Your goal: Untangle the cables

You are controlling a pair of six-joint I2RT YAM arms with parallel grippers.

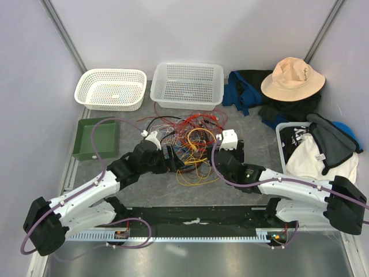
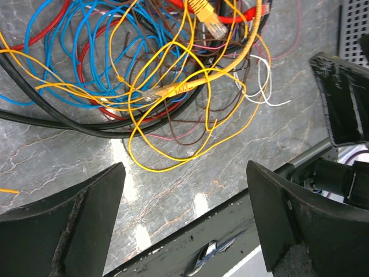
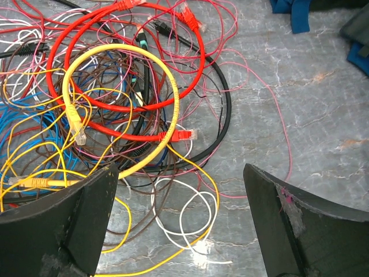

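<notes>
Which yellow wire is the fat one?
The thick yellow cable, curled into one neat ring inside the pile, with a clear plug on its end. The other yellow wires are much thinner and sprawl in loose, messy loops.

Cables (image 3: 118, 48) glossy plastic-sheathed; table (image 3: 311, 104) marbled, perhaps laminate, semi-gloss.
</notes>
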